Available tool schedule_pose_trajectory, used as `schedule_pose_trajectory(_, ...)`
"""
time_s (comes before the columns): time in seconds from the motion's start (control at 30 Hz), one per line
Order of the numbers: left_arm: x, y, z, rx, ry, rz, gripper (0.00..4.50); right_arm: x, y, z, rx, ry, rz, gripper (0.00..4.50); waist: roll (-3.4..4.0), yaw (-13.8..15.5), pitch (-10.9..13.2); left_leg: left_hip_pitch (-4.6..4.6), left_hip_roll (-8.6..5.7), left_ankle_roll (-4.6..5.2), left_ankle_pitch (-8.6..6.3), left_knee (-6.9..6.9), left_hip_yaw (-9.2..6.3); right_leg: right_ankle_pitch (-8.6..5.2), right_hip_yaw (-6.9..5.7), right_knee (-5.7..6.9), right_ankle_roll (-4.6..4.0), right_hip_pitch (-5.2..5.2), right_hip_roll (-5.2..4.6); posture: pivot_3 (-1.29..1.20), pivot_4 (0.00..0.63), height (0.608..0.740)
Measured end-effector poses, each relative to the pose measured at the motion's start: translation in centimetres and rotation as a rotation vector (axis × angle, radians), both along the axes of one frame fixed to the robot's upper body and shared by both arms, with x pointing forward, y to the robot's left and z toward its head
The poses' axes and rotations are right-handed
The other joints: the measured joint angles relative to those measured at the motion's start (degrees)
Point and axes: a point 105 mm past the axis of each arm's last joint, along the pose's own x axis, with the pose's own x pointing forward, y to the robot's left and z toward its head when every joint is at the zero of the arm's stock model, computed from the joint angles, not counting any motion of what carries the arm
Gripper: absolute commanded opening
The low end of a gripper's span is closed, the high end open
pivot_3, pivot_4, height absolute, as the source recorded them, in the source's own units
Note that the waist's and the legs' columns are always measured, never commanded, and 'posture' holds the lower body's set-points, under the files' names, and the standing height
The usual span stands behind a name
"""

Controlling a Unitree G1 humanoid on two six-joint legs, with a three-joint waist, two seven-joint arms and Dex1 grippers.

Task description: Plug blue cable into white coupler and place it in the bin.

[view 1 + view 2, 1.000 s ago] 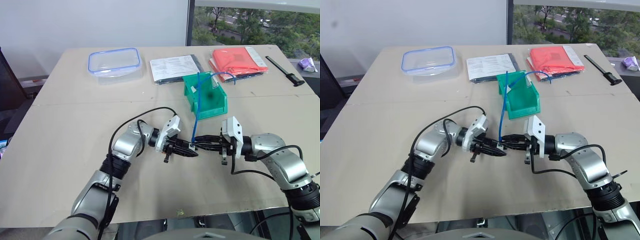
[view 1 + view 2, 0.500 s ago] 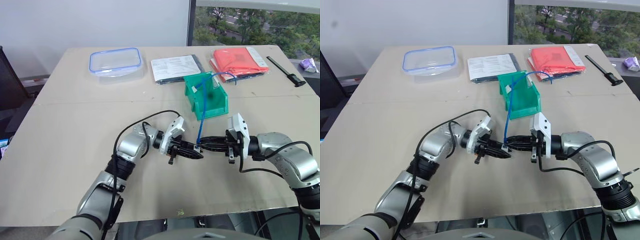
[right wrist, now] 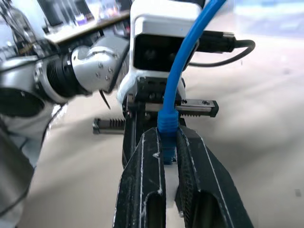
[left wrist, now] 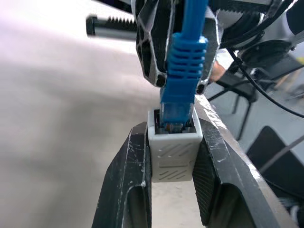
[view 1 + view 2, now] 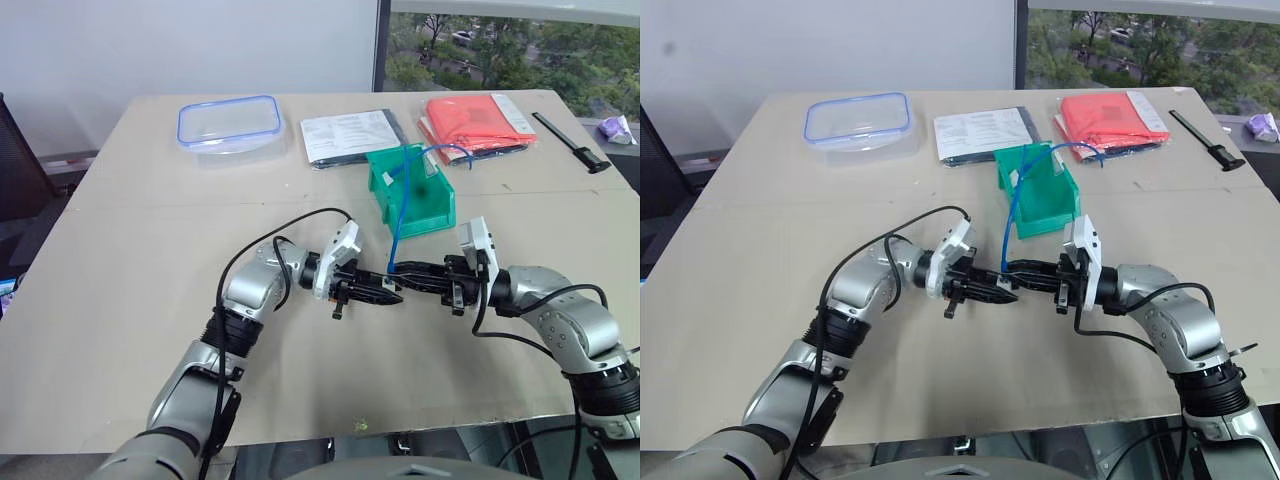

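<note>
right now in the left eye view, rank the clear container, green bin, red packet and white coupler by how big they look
1. clear container and red packet: they look alike, and both sit farther back, so no ranking between them.
2. green bin.
3. white coupler, plainly smallest, a speck between the end effectors.

The right pincer (image 5: 408,272) is now apparently pressing the blue cable (image 4: 183,61) plug into the white coupler (image 4: 173,154).

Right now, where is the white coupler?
The white coupler sits between the left gripper fingers, with the blue cable plug in its socket, above the table in front of the bin.
</note>
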Motion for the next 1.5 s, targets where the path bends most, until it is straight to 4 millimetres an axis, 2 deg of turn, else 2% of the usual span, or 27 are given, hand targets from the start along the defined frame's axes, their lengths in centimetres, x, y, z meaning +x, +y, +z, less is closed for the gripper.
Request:
schedule_pose_trajectory(0.2, 0.3, -0.2, 0.4, -0.007, -0.056, 0.009, 0.56, 0.2, -0.2, 0.3, -0.022, -0.102, -0.015, 0.00, 0.00, 0.5, 0.0, 0.01, -0.02, 0.00, 0.00, 0.01, 0.03, 0.00, 0.02, -0.01, 0.00, 0.00, 0.00, 0.00, 0.150, 0.740)
schedule_pose_trajectory(0.33, 1.6, -0.2, 0.0, 0.012, -0.156, 0.066, 0.56, 1.2, -0.2, -0.3, -0.047, -0.210, -0.042, 0.00, 0.00, 0.6, 0.0, 0.04, -0.02, 0.00, 0.00, 0.02, 0.06, 0.00, 0.02, 0.01, 0.00, 0.01, 0.03, 0.00, 0.150, 0.740)
schedule_pose_trajectory(0.43, 2.8, -0.1, -1.6, 0.043, -0.228, 0.123, 0.56, 2.4, -0.1, -2.0, -0.064, -0.254, -0.054, 0.00, 0.00, 0.6, 0.0, 0.02, -0.03, 0.00, 0.00, 0.05, 0.19, 0.01, 0.03, 0.00, 0.00, 0.02, 0.04, 0.00, 0.150, 0.740)
schedule_pose_trajectory(0.6, 3.5, 0.6, -4.3, 0.102, -0.256, 0.155, 0.56, 3.4, 0.4, -4.9, -0.081, -0.273, -0.036, 0.00, 0.00, 0.7, 0.0, 0.01, -0.02, 0.00, 0.01, 0.03, 0.31, 0.01, 0.01, -0.01, 0.00, 0.01, 0.05, 0.00, 0.150, 0.740)
schedule_pose_trajectory(0.7, 3.8, 0.6, -4.4, 0.104, -0.298, 0.146, 0.56, 3.8, 0.6, -5.2, -0.073, -0.322, -0.018, 0.00, 0.02, 0.6, 0.0, 0.12, -0.01, 0.00, 0.01, 0.04, 0.31, 0.01, 0.01, 0.01, 0.00, 0.12, 0.05, 0.00, 0.150, 0.740)
schedule_pose_trajectory(0.77, 3.9, 0.8, -4.7, 0.104, -0.317, 0.146, 0.56, 4.1, 0.7, -5.6, -0.064, -0.340, -0.015, 0.00, 0.04, 0.5, -0.1, 0.30, 0.00, 0.00, 0.01, 0.05, 0.31, 0.02, 0.04, 0.06, -0.02, 0.26, 0.04, 0.00, 0.150, 0.740)
schedule_pose_trajectory(0.87, 4.0, 1.0, -5.1, 0.114, -0.330, 0.153, 0.56, 4.3, 0.9, -6.1, -0.082, -0.359, -0.003, 0.00, 0.05, 0.1, -0.1, 1.20, 0.03, -0.01, 0.00, 0.01, 0.24, -0.13, 0.10, 0.09, -0.25, 1.02, 0.03, 0.00, 0.150, 0.740)
schedule_pose_trajectory(0.93, 4.1, 1.2, -5.2, 0.115, -0.329, 0.162, 0.56, 4.5, 1.1, -6.1, -0.104, -0.377, 0.012, 0.00, 0.05, -0.4, -0.2, 1.36, 0.07, -0.01, 0.00, 0.00, 0.20, -0.13, 0.14, 0.09, -0.27, 1.15, 0.01, 0.00, 0.150, 0.740)
schedule_pose_trajectory(1.07, 4.2, 1.5, -5.8, 0.130, -0.307, 0.174, 0.56, 4.9, 1.5, -6.3, -0.182, -0.398, 0.061, 0.00, -0.03, -0.8, -0.8, 1.99, 0.20, -0.02, -0.01, -0.13, 0.28, -0.13, 0.19, 0.08, -0.30, 1.64, -0.12, 0.00, 0.150, 0.740)
schedule_pose_trajectory(1.2, 4.2, 1.6, -6.1, 0.140, -0.297, 0.178, 0.56, 4.9, 1.7, -6.6, -0.200, -0.392, 0.071, 0.00, -0.08, -0.9, -1.5, 2.03, 0.32, -0.03, -0.01, -0.15, 0.29, -0.13, 0.19, 0.08, -0.30, 1.63, -0.16, 0.00, 0.150, 0.740)
schedule_pose_trajectory(1.4, 4.1, 1.7, -6.0, 0.133, -0.294, 0.171, 0.56, 4.5, 1.8, -7.1, -0.033, -0.301, -0.035, 0.00, -0.04, -0.9, -1.5, 1.86, 0.40, -0.03, -0.01, -0.20, 0.34, -0.08, 0.22, 0.09, -0.39, 1.45, -0.47, 0.00, 0.150, 0.740)
schedule_pose_trajectory(1.5, 4.0, 1.4, -5.8, 0.120, -0.303, 0.158, 0.56, 4.2, 1.6, -6.8, 0.007, -0.273, -0.045, 0.00, 0.01, -0.8, -1.5, 1.43, 0.32, -0.03, -0.01, -0.19, 0.35, -0.08, 0.18, 0.08, -0.39, 1.04, -0.63, 0.00, 0.150, 0.740)
